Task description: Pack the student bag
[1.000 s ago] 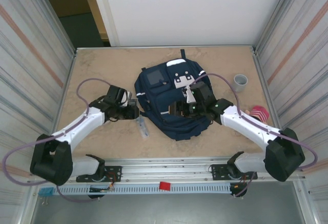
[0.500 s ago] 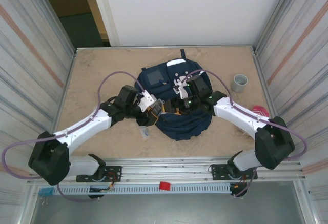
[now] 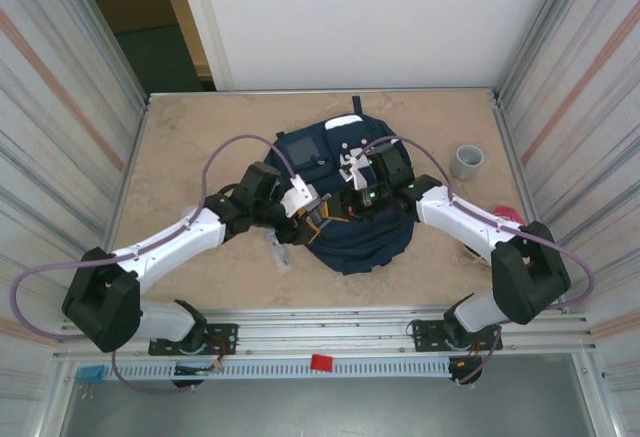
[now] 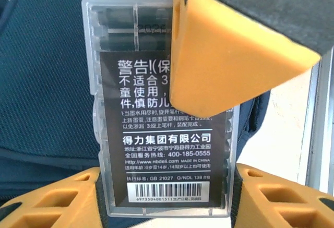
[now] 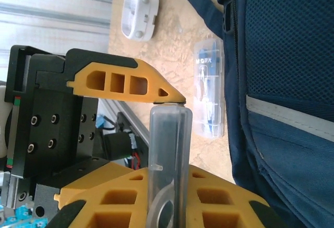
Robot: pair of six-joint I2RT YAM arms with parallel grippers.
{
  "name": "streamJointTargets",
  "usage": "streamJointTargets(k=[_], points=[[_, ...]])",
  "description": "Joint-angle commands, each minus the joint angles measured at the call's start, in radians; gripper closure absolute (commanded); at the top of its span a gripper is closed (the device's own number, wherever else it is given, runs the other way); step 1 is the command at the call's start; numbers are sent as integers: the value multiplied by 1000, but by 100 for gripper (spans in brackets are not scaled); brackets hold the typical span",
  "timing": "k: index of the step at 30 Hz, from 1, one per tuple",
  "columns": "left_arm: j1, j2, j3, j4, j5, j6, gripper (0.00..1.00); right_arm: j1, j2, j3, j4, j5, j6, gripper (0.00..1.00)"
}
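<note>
Two grippers clamp one clear plastic case above the left half of the student bag. The left gripper (image 3: pixel 316 215) holds the case (image 4: pixel 162 150) by its bar-coded end, which is seated between its orange fingers. The right gripper (image 3: pixel 347 204) pinches the same case, one orange pad (image 4: pixel 235 56) pressed flat on the black printed label. Beneath them the student bag (image 3: pixel 355 242), navy with white stripes, lies mid-table. A second clear box (image 3: pixel 279 250) with blue contents lies just beside the bag's near-left edge. A grey cup (image 3: pixel 466 160) stands toward the right wall, well apart from the bag. Nearer, a red-and-pink item (image 3: pixel 508 221) lies partly hidden by the right arm.
</note>
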Motion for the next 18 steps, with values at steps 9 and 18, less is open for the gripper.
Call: streamJointTargets(k=[9, 18], points=[[-164, 117, 159, 25, -343, 27, 20, -361, -364, -174, -9, -1, 67, 87], [-266, 424, 369, 34, -480, 59, 12, -648, -613, -221, -241, 13, -12, 85]])
